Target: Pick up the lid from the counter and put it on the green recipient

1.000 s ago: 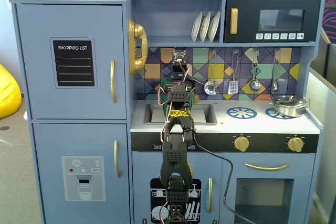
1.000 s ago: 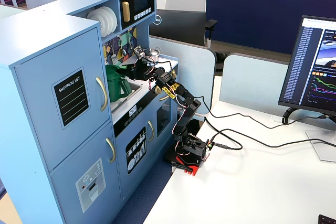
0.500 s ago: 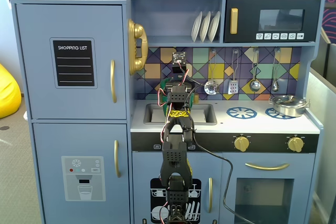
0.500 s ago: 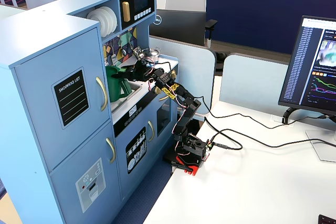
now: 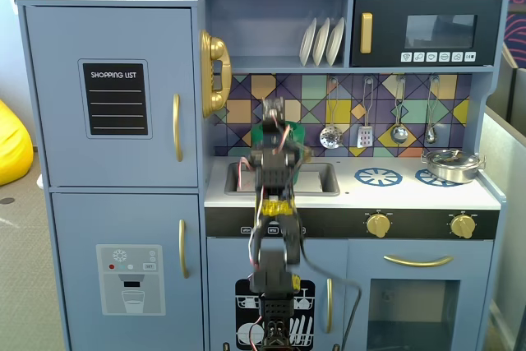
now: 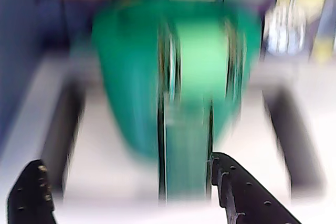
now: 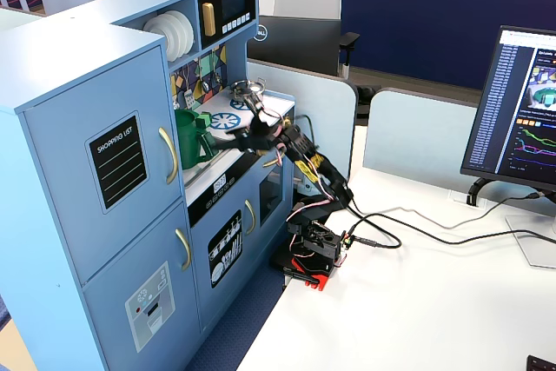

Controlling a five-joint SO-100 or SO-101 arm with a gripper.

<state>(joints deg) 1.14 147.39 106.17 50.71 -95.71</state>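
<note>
Item: green recipient. Tall dark green pot; it stands in the sink of the toy kitchen, at the left end of the white counter. In a fixed view from the front it is mostly hidden behind the arm, with green showing on either side. In a fixed view from the side it stands just right of the fridge door. In the wrist view it is heavily blurred and fills the middle of the frame, with its vertical handle facing the camera.

Item: lid. It cannot be made out in any view; the pot's top is too blurred or too small to tell what sits there.

Item: gripper. The black fingers are spread wide and released, with nothing grasped. The handle shows in the gap between them, nearer the right one in the wrist view; contact cannot be told. In the side view the gripper hangs over the counter, right of the pot.

Item: silver pot. It sits on the far-right burner with its metal lid on, well apart from the green pot.

Item: blue burner ring. It lies bare, between the sink and the silver pot.

Item: white plates. They stand upright on the shelf above.

Item: hanging utensils. They hang in a row on the tiled back wall.
</note>
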